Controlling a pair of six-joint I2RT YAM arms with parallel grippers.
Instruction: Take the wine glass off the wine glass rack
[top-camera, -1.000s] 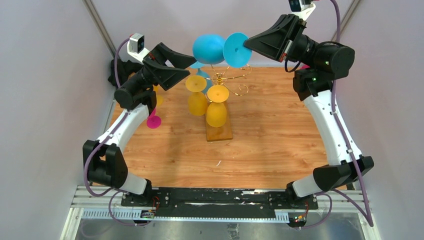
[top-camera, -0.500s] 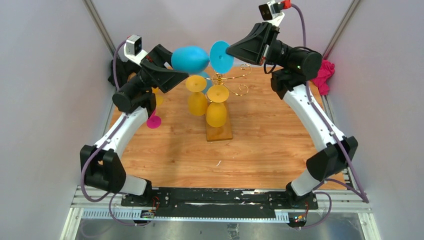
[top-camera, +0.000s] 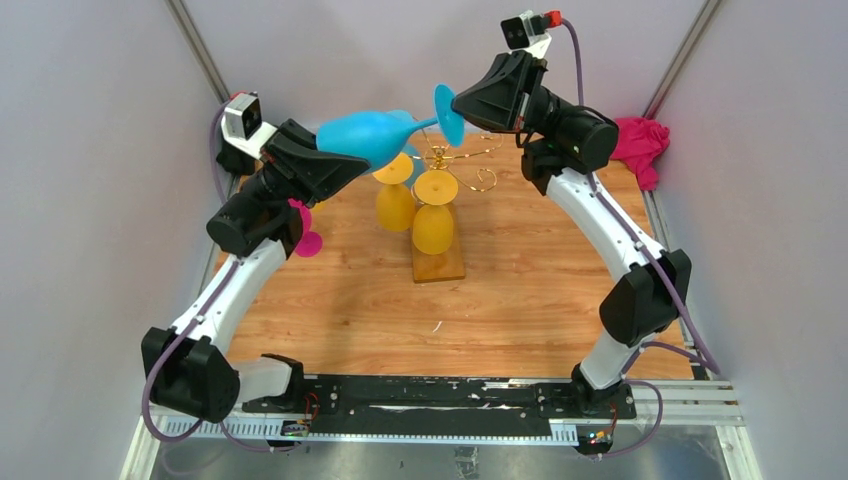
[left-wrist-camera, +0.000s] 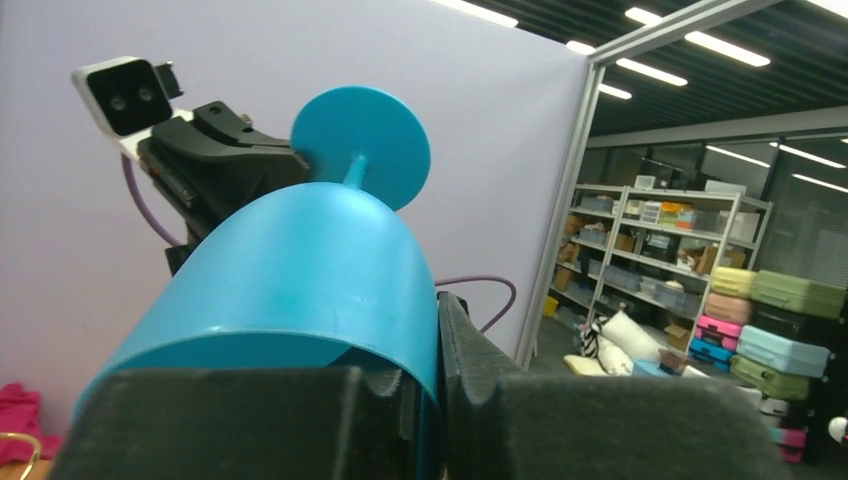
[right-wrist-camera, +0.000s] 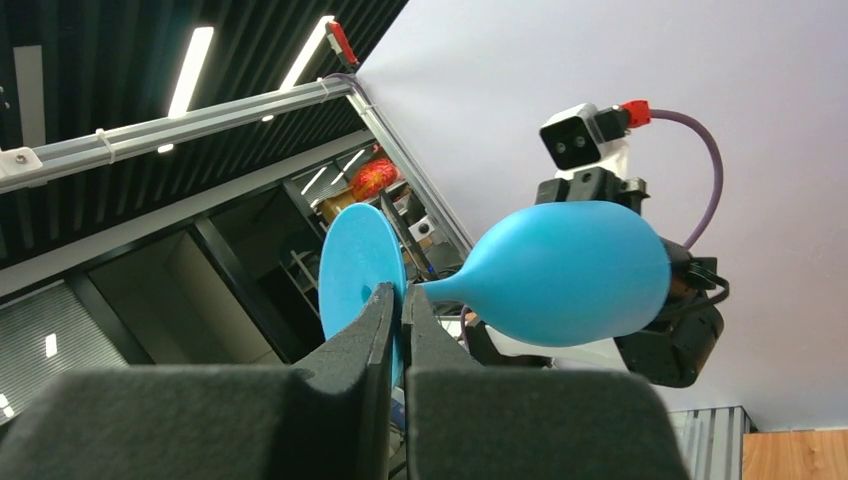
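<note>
A wooden tabletop (top-camera: 540, 290) seen from above, with two robot arms reaching in and one wine glass rack (top-camera: 455, 158) of thin gold wire at the middle back, on its amber wooden base (top-camera: 438, 262).

Left of the rack, one pink glass (top-camera: 306, 241) shows its foot on the tabletop; the left arm hides most of it. Above it, the left hand (top-camera: 345, 160) is clamped on the rim of one blue wine glass (top-camera: 375, 135). The left wrist view shows one finger inside the bowl (left-wrist-camera: 300, 270) and one outside, near its rim.

The blue wine glass is off the rack, lying sideways in the air above and just left of the rack's top, bowl to the left and foot to the right.

On the rack, two yellow glasses (top-camera: 433, 228) hang upside down, side by side.

Above the rack, the right hand (top-camera: 462, 100) pinches the round foot of the blue wine glass; the right wrist view shows its fingers (right-wrist-camera: 350, 350) nearly together on the disc's edge.

Far right of the rack, one pink cloth (top-camera: 635, 142) lies crumpled at the tabletop's back corner.
</note>
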